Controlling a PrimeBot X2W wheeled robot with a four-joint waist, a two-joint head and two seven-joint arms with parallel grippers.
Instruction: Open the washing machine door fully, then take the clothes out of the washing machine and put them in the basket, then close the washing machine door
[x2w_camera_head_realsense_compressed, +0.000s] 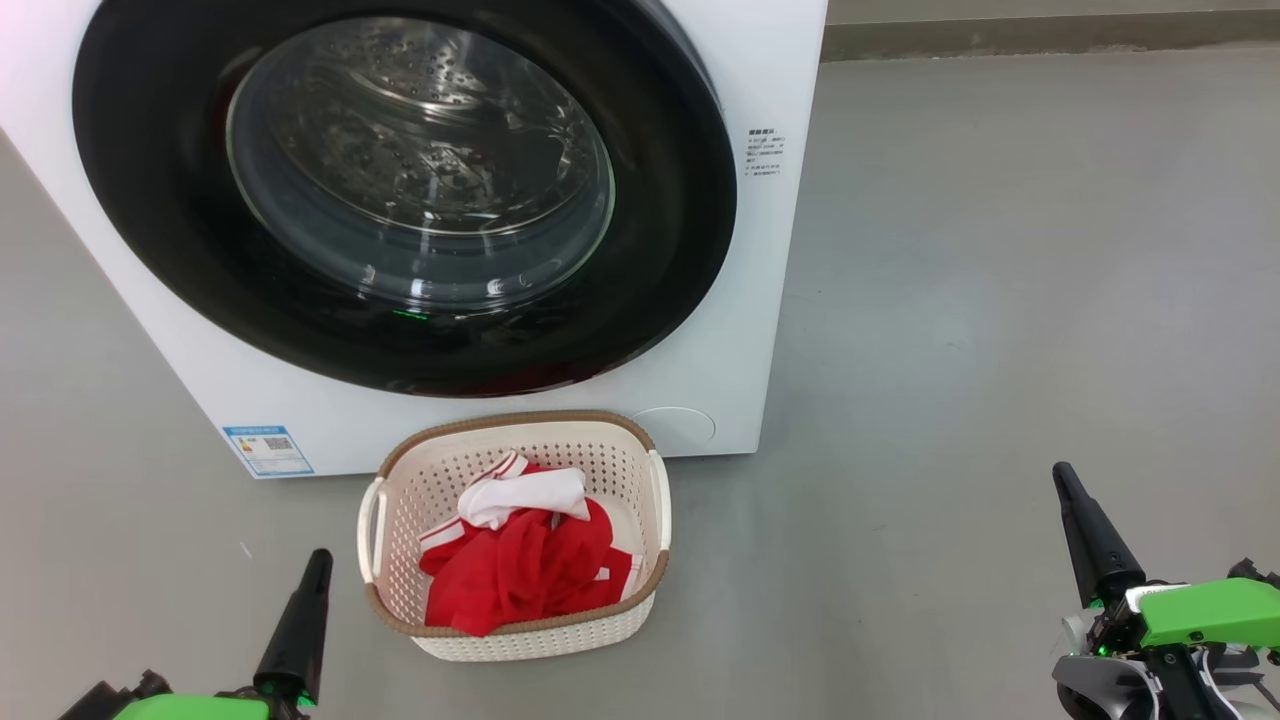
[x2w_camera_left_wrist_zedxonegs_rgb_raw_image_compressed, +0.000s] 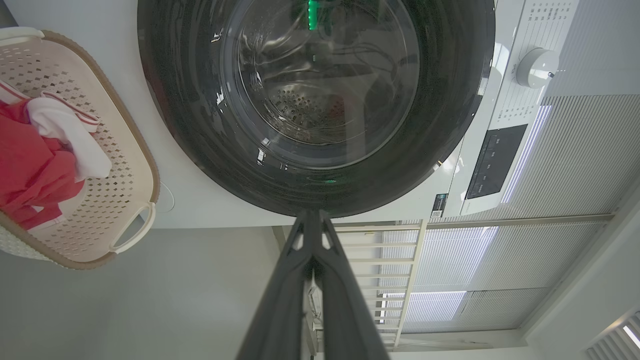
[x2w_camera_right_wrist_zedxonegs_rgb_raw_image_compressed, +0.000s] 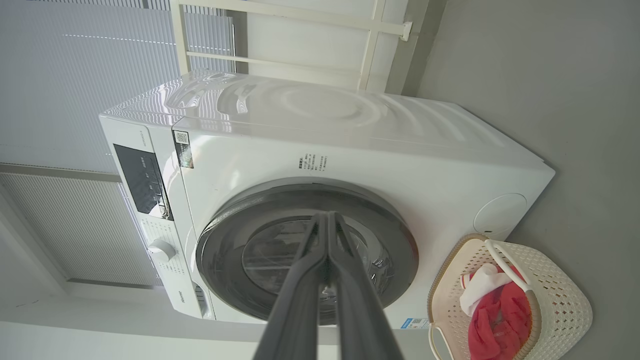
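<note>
While my left gripper (x2w_camera_head_realsense_compressed: 319, 558) and right gripper (x2w_camera_head_realsense_compressed: 1062, 474) sit pressed together and empty, the clothes (x2w_camera_head_realsense_compressed: 525, 565) lie in the basket (x2w_camera_head_realsense_compressed: 440, 480).
That basket stands on the floor (x2w_camera_head_realsense_compressed: 950, 350) just in front of the washing machine (x2w_camera_head_realsense_compressed: 745, 300), whose washing machine door (x2w_camera_head_realsense_compressed: 410, 190) is closed; my grippers flank it, touching nothing.

Gloss, plastic and cloth
The washing machine door (x2w_camera_head_realsense_compressed: 420, 170) has a glossy black rim round clear glass, the washing machine (x2w_camera_head_realsense_compressed: 720, 330) a smooth white shell. Lower centre, the basket (x2w_camera_head_realsense_compressed: 530, 645) is perforated cream plastic, the clothes (x2w_camera_head_realsense_compressed: 530, 575) soft red cloth.
</note>
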